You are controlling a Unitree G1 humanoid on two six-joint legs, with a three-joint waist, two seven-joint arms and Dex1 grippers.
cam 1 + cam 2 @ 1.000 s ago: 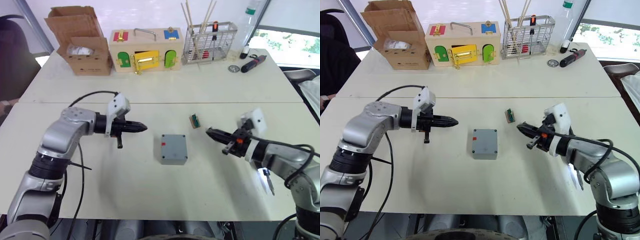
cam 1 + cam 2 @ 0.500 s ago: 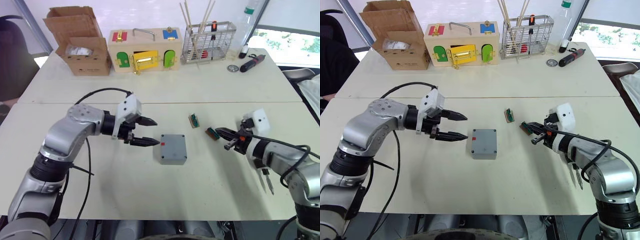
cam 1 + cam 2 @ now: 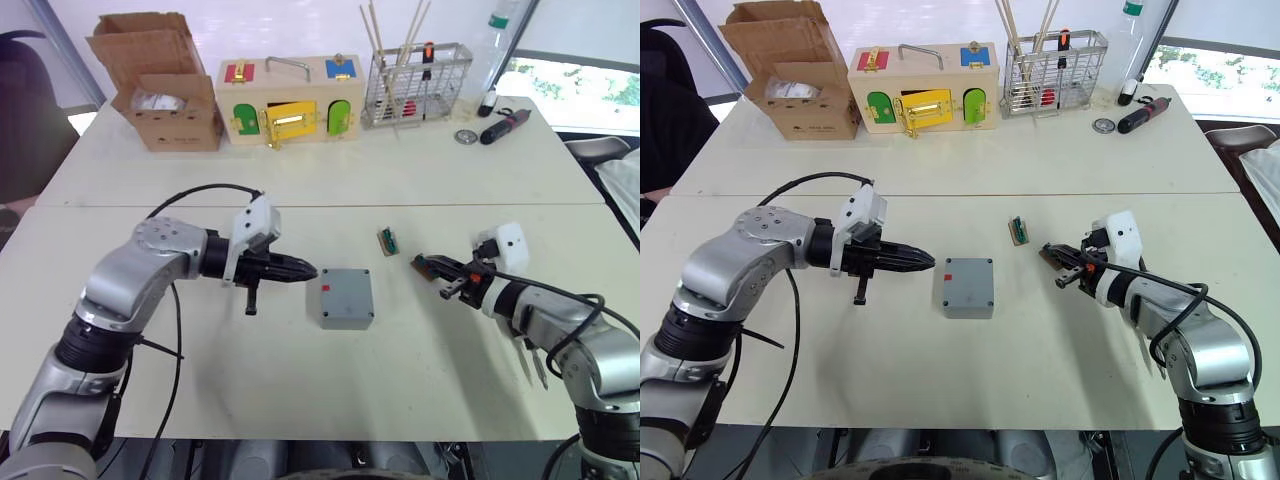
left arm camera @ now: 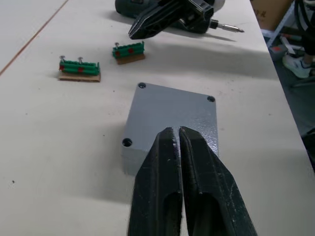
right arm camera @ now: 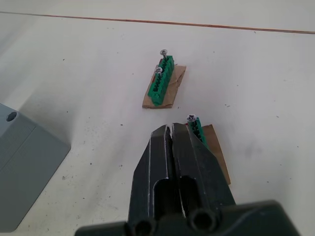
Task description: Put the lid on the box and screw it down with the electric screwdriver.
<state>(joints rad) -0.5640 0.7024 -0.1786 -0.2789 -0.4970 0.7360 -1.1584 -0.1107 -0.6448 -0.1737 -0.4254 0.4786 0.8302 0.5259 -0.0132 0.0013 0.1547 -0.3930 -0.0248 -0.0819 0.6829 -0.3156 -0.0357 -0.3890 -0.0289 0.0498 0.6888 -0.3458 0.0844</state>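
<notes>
1. The grey box [image 3: 346, 297] sits on the white table [image 3: 300, 390], lid [image 4: 170, 114] already on top, red tab facing the left arm.
2. The left gripper [image 3: 303, 270] points at the box's tab side, just beside it, fingers pressed together and empty.
3. The right gripper [image 3: 422, 264] has its fingers together, tips at a green screw holder [image 5: 198, 131] on brown card.
4. A second green screw holder [image 3: 388, 241] lies near the box.
5. The electric screwdriver [image 3: 506, 125] lies on the table's right side, beneath the right arm.
</notes>
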